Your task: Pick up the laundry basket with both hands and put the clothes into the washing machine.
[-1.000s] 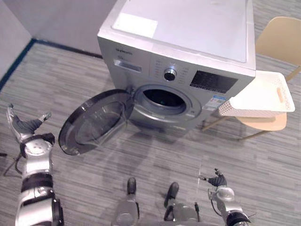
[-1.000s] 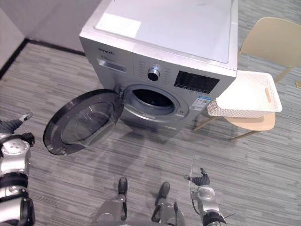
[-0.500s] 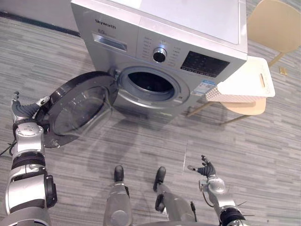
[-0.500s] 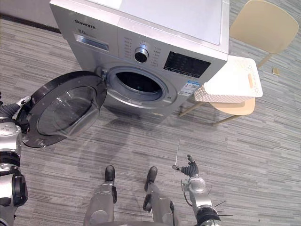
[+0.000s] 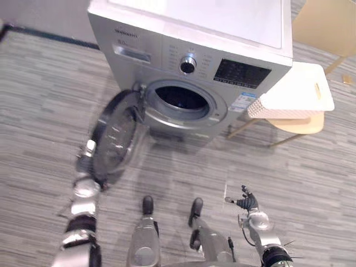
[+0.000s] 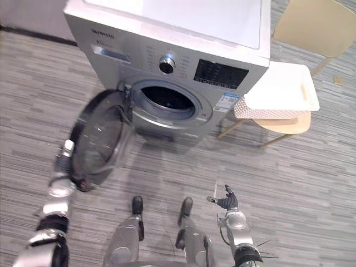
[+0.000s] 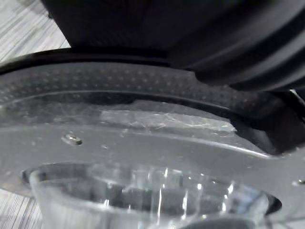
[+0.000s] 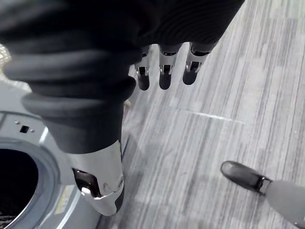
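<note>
While the left hand (image 5: pixel 88 158), state indeterminable, apparently positions the round black-rimmed glass door (image 5: pixel 117 139) and the right hand (image 5: pixel 245 200) hangs straight-fingered, the white perforated basket (image 5: pixel 297 92) stays on the chair.

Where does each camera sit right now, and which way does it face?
Left eye view: head-mounted, looking down at the silver front-loading washing machine and its open round glass door; left robot hand by the door's edge, right robot hand over grey striped floor.
Right eye view: same scene, offset; white perforated laundry basket on beige chair.
Left wrist view: close against the door's rim; dark hand cover shows.
Right wrist view: faces floor and machine front; straight fingers.
Shared: eye views show both hands.
</note>
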